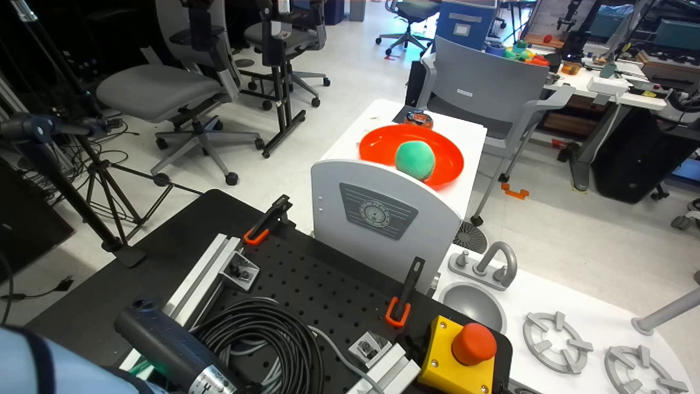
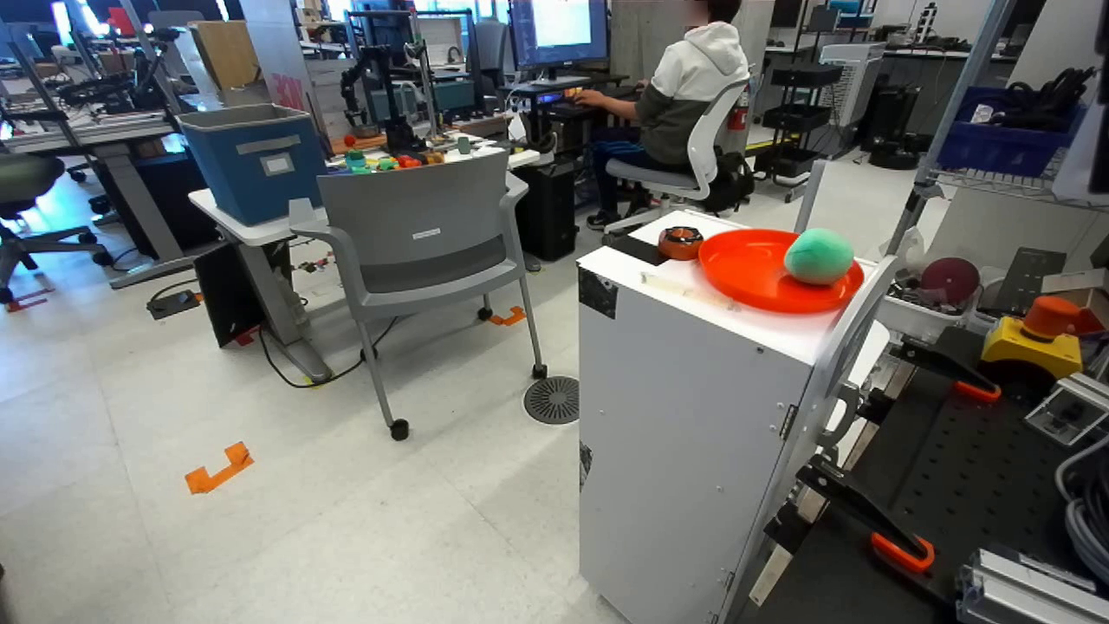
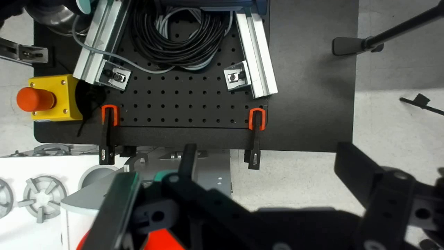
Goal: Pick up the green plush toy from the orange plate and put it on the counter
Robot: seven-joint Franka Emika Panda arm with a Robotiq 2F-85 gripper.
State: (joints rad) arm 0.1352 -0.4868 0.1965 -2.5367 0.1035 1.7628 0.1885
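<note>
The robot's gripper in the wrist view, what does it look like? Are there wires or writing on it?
The gripper is mostly black, with two chunky, blocky fingers. It also has grey links with dark round holes, and round screw heads. It's blurry that close up, so I can't make out any wires or writing.

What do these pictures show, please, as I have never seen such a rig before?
The machine is a robot arm ending in a two-jawed gripper. The wrist view comes from a camera on its wrist, so the gripper shows large at the bottom. The two exterior views come from cameras standing outside the robot. In both, a green plush toy rests on an orange plate, which lies on a white cabinet top beside a small round orange-and-black object. The jaws stand wide apart, holding nothing.
</note>
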